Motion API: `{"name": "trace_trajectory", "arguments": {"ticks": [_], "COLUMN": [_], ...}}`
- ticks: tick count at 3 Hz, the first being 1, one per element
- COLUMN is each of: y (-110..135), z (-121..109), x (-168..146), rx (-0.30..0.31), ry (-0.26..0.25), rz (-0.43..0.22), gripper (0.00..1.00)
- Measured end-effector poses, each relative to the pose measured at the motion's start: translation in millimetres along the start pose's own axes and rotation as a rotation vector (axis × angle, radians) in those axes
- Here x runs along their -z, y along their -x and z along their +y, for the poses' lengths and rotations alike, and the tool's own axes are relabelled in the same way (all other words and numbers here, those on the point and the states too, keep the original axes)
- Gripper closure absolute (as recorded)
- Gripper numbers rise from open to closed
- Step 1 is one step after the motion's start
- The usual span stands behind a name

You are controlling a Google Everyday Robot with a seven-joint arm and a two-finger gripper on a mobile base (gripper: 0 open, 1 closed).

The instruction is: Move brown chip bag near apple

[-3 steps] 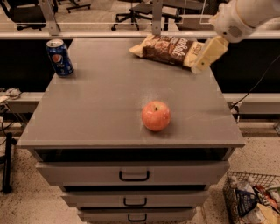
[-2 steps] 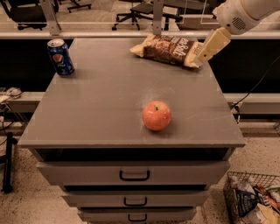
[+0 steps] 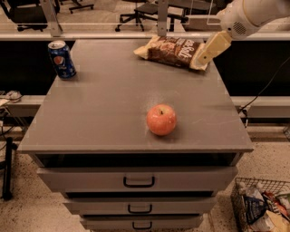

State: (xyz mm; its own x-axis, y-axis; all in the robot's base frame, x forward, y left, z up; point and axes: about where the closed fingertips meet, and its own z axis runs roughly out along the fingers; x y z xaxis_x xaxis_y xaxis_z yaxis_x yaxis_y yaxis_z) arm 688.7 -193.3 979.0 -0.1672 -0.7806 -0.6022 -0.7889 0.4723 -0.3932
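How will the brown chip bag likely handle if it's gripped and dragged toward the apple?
The brown chip bag looks crinkly and puffed, so it is probably light and will flex rather than stay stiff. It lies flat on the cabinet top, so it should slide, not roll. The gripper sits at one end of it.

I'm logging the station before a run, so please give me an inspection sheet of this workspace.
Surface: grey cabinet top, drawers below.
Job's things: brown chip bag at far edge; apple near front, well apart.
Clutter: blue soda can, far left corner.
Grippers: gripper at the bag's right end.
Cables: dark cable hanging at right.
Surroundings: office chairs behind; wire basket of packets, lower right.
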Motion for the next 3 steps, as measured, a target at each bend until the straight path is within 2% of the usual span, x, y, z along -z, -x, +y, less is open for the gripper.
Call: {"name": "trace_trajectory", "arguments": {"ticks": [1, 2, 3], "y": [6.2, 6.1, 3.7], "z": [-17.4, -31.3, -37.5], "x": [-42.8, -84.0, -118.3], "rx": [-0.117, -0.195, -0.22], "ry": [-0.028, -0.05, -0.06], "rz": [-0.094, -0.133, -0.127], "gripper": [0.0, 0.0, 0.0]}}
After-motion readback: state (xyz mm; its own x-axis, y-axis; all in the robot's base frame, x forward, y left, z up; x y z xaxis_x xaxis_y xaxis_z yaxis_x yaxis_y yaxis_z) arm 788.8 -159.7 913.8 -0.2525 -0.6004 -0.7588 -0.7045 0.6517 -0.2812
